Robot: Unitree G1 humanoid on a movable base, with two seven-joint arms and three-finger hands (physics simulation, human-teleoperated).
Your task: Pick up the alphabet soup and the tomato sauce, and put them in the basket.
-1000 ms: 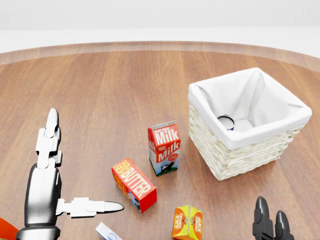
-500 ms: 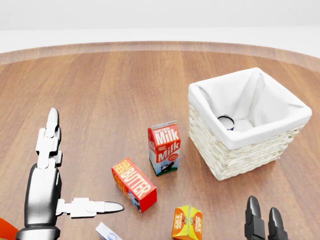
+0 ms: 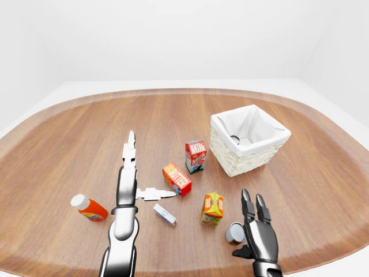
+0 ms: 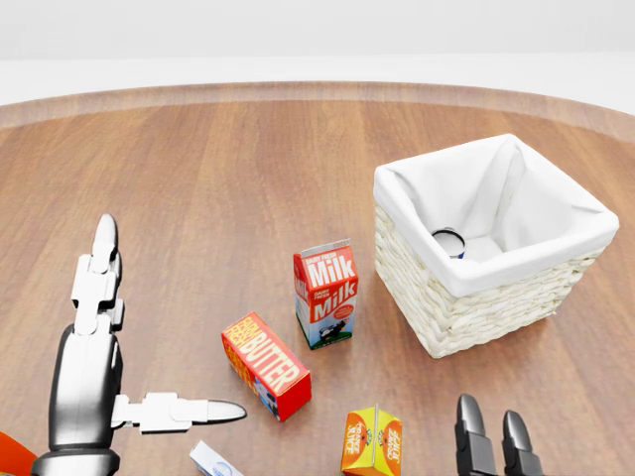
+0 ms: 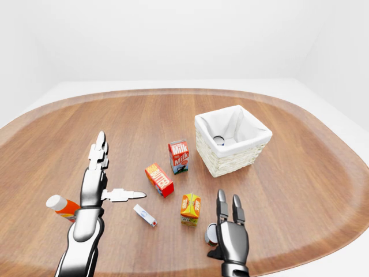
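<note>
At lower right of the left-eye view, beside the right robot hand (image 3: pixel 258 231): a small can (image 3: pixel 234 233), apparently on its side on the table (image 3: pixel 69 144), grey round end turned toward the view's left and slightly toward the camera, long axis therefore running roughly left-right across the view. Label too small to read, so cannot tell whether alphabet soup or tomato sauce. Touches or nearly touches the hand's thumb side; contact not clear.

Right robot hand: fingers straight and spread, pointing toward the view's top, holding nothing. Judged to stand alongside the can ready for a side grasp, not yet closed round it.

Inside the basket (image 4: pixel 466 278), near the left corner of the white liner: a second can (image 4: pixel 448 241), only its round top rim visible, axis near upright, seemingly leaning into the cloth. Judged one half of the task done, the other pending.

Left robot hand (image 3: pixel 127 182): flat and open, fingers pointing up the view, thumb stuck out to the right toward the butter box (image 4: pixel 266 365); empty, hovering clear of the work.

Between the hands and the basket: milk carton (image 4: pixel 325 294) upright, juice carton (image 3: pixel 213 208) just left of the loose can, a possible obstacle to the grasp. Farther left: orange bottle (image 3: pixel 88 208) lying down, small white box (image 3: pixel 165 214).
</note>
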